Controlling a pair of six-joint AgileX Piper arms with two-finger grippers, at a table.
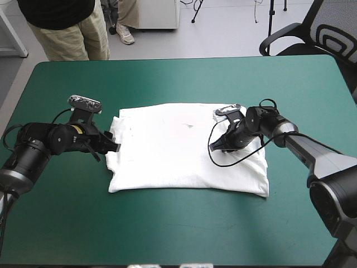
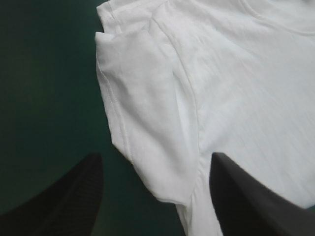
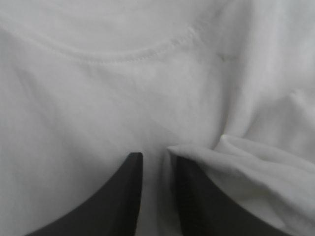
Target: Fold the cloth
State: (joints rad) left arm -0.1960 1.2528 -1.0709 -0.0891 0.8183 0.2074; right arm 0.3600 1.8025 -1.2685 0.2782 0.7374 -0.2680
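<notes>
Black fingers [image 2: 74, 196] of the left gripper [image 2: 156, 158] stand wide apart, released, with a sleeve [image 2: 142, 128] of the white T-shirt [image 1: 184, 151] lying between them on the teal-green table cover [image 1: 167, 234]. The right gripper [image 3: 153, 153] is opening, letting go of the T-shirt, a raised fold [image 3: 236, 157] bunching beside one finger and the collar seam [image 3: 113, 58] just ahead. The T-shirt lies spread flat between both grippers.

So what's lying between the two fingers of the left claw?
A sleeve of the T-shirt, lying on the teal-green cover. The left claw is open, one finger either side. The left wrist view shows it.
</notes>
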